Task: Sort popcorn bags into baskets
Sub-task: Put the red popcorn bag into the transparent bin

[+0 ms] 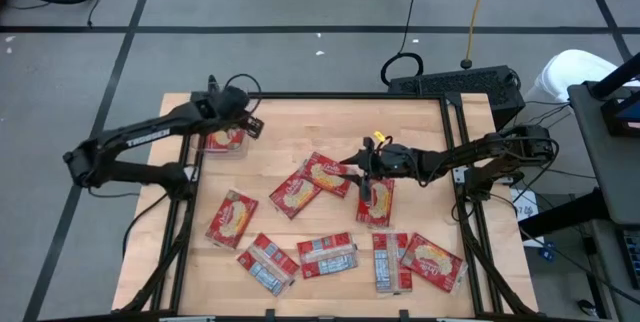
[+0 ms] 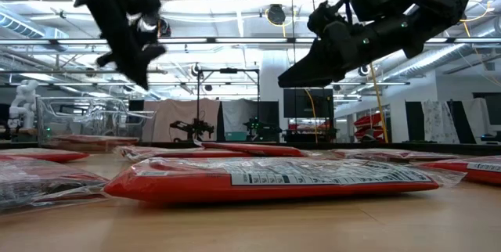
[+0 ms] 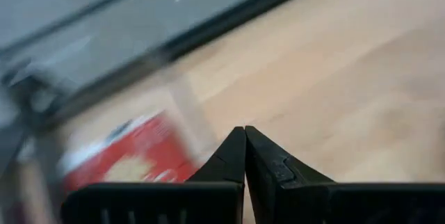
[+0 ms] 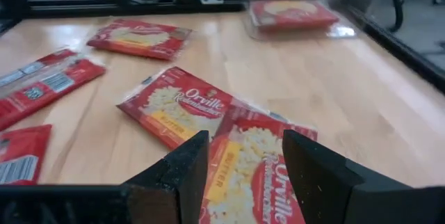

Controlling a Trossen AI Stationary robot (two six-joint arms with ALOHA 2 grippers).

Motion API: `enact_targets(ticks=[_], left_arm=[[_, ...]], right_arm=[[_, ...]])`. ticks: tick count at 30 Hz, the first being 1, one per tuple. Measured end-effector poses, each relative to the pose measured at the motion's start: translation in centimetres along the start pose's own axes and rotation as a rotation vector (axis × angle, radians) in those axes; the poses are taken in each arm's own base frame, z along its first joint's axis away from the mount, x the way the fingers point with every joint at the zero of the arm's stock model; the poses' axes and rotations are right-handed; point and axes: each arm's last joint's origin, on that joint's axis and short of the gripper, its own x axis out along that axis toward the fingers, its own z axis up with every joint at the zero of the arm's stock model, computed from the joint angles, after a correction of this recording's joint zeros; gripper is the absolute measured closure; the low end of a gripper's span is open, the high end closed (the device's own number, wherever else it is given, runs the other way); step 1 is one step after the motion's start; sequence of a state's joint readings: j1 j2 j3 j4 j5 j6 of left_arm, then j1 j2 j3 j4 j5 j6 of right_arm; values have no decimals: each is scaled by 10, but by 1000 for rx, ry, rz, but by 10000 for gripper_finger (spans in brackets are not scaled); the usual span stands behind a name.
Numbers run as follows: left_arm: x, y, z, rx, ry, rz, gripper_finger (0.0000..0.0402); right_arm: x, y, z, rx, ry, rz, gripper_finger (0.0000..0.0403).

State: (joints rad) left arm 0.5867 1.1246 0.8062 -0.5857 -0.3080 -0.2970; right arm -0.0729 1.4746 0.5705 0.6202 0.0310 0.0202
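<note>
Several flat red popcorn bags lie flat on the wooden table. One bag (image 1: 222, 139) lies inside the clear plastic basket (image 1: 224, 153) at the far left; it also shows in the right wrist view (image 4: 292, 12). My left gripper (image 1: 255, 125) is shut and empty, raised beside the basket's right side (image 3: 245, 137). My right gripper (image 1: 358, 177) is open and empty, hovering above two overlapping picture-side-up bags at the table's middle (image 4: 174, 106) (image 4: 257, 172). In the low view my right gripper (image 2: 286, 80) is well above the table.
Along the near edge lie a picture-side bag (image 1: 232, 217), three label-side bags (image 1: 268, 262) (image 1: 327, 255) (image 1: 390, 260) and another picture-side bag (image 1: 433, 262). One more bag (image 1: 295, 194) lies at the middle. A black frame (image 1: 320, 96) borders the table. Bare wood (image 1: 300, 127) shows between the basket and my right gripper.
</note>
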Motion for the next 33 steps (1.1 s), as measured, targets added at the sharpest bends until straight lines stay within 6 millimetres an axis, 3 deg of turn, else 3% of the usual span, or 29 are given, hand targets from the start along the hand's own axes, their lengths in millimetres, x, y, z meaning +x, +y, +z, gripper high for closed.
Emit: enact_targets(ticks=[8,20,26,33], left_arm=[[-28,-53,-4,135,-181,-237,389],[-71,-135,-26,260,-428,-584,387],[-73,-164,-44,325,-463,-627,387],[-60,-188,-62,316,-419,-649,387]], right_arm=[[-1,13,-8,141,59,-120,224],[-11,68,-10,279,46,-105,224],[-12,72,-11,279,46,-95,224],[-16,65,-19,277,136,-187,224]])
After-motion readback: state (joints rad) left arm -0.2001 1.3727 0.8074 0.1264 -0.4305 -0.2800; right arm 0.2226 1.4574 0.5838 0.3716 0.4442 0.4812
